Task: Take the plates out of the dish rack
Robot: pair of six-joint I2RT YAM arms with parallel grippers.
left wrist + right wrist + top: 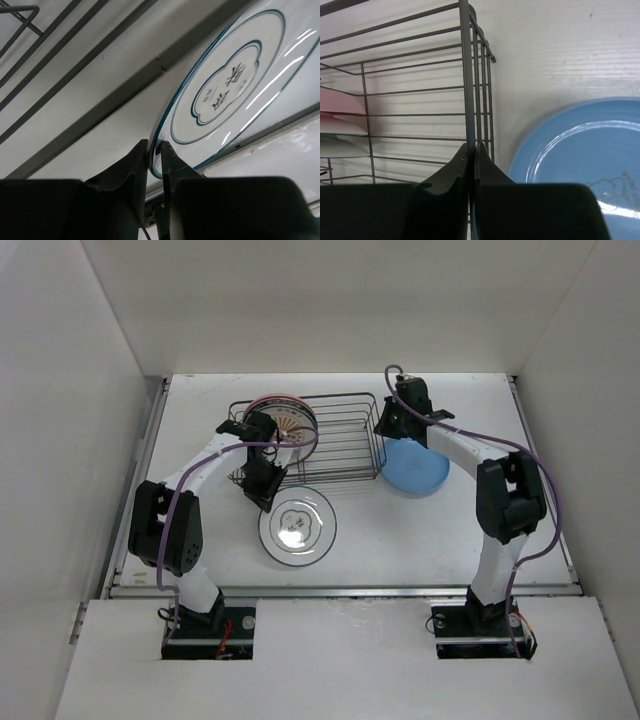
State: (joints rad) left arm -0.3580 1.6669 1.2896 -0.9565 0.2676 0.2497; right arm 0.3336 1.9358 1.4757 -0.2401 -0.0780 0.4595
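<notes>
The left end effector [152, 148] is narrow and pinches the rim of the teal-rimmed plate [225, 90], which is held above the table [450, 540] in front of the dish rack [465, 60]. The right end effector [471, 146] is closed on the top rail at the rack's right end, beside the blue plate [580, 150]. The pink plate [281, 398] stands inside the rack, at the left.

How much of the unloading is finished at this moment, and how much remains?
Done: the blue plate lies on the table right of the rack. In hand: the left gripper holds the white plate by its rim, outside the rack; the right gripper has its jaws shut, seemingly on the rack's end wire. Left: the pink plate and the sunburst plate stand in the rack.
</notes>
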